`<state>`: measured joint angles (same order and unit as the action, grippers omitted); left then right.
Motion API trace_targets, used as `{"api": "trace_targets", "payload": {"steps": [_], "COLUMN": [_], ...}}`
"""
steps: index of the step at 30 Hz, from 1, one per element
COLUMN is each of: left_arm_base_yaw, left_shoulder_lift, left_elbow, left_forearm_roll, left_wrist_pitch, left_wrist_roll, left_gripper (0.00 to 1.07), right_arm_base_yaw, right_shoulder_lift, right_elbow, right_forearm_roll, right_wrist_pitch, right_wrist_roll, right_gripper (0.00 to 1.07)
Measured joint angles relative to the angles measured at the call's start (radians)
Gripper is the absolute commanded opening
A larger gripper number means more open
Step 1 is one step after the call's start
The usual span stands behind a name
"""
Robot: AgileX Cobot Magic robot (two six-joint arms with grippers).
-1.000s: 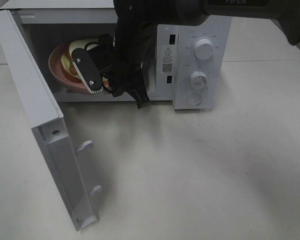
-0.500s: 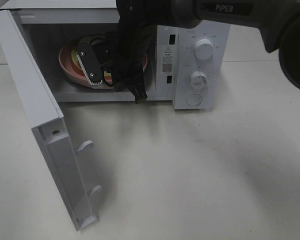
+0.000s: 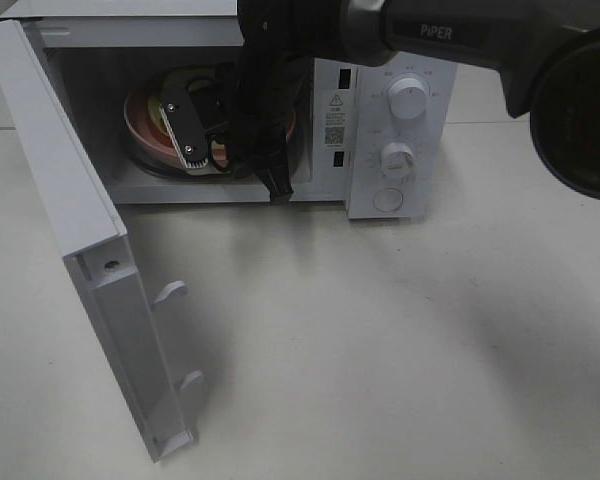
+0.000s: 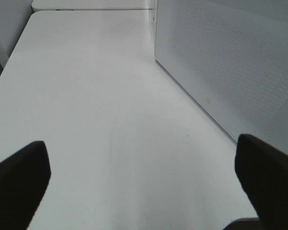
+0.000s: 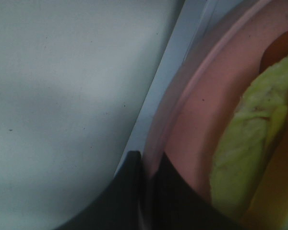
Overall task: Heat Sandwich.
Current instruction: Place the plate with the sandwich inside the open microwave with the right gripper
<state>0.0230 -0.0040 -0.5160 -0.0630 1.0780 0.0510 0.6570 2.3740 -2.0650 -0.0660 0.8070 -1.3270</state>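
Sandwich (image 5: 245,143): on pink plate (image 5: 197,115), inside the open microwave (image 3: 390,130) cavity.
Filling: pale yellow-green, showing at the sandwich's edge.
Right gripper (image 5: 144,165): inside the cavity, jaws pinched tight on the plate's rim.
Left gripper (image 4: 143,177): jaws spread wide, nothing between them — above the desk (image 4: 86,96), beside the microwave's perforated side wall.
Microwave: toward the desk's far edge — door (image 3: 70,220) standing wide open on the left.
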Motion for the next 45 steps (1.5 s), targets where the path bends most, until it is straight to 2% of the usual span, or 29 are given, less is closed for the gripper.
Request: {"api": "trace_targets", "payload": {"steps": [8,13,16,17,21,22,23,26,30,45], "left_arm_base_yaw": [0.000,0.000,0.000,0.000,0.000,0.000,0.000,0.000,0.000,0.000], "left_shoulder_lift": [0.000,0.000,0.000,0.000,0.000,0.000,0.000,0.000,0.000,0.000], "left_elbow": [0.000,0.000,0.000,0.000,0.000,0.000,0.000,0.000,0.000,0.000], "left_forearm_roll": [0.000,0.000,0.000,0.000,0.000,0.000,0.000,0.000,0.000,0.000], "left_wrist_pitch": [0.000,0.000,0.000,0.000,0.000,0.000,0.000,0.000,0.000,0.000], "left_wrist_roll": [0.000,0.000,0.000,0.000,0.000,0.000,0.000,0.000,0.000,0.000], "left_gripper": [1.00,1.00,1.00,1.00,1.00,1.00,1.00,1.00,1.00,1.00], "right_arm_base_yaw": [0.000,0.000,0.000,0.000,0.000,0.000,0.000,0.000,0.000,0.000], "right_shoulder_lift": [0.014,0.014,0.014,0.014,0.013,0.013,0.013,0.013,0.013,0.012], "right_elbow": [-0.002,-0.007,-0.007,-0.007,-0.009,-0.009,-0.009,-0.009,-0.009,-0.009], "right_forearm_roll": [0.000,0.000,0.000,0.000,-0.008,-0.008,-0.012,-0.012,-0.011,-0.010], "right_wrist_pitch": [-0.029,-0.053,-0.065,-0.065,-0.103,-0.103,-0.108,-0.110,-0.111,-0.113], "right_wrist_roll": [-0.002,0.001,0.044,0.044,0.140,0.140,0.159,0.185,0.199,0.284], "right_gripper": [0.05,0.11,0.23,0.23,0.50,0.50,0.59,0.68,0.72,0.72]}}
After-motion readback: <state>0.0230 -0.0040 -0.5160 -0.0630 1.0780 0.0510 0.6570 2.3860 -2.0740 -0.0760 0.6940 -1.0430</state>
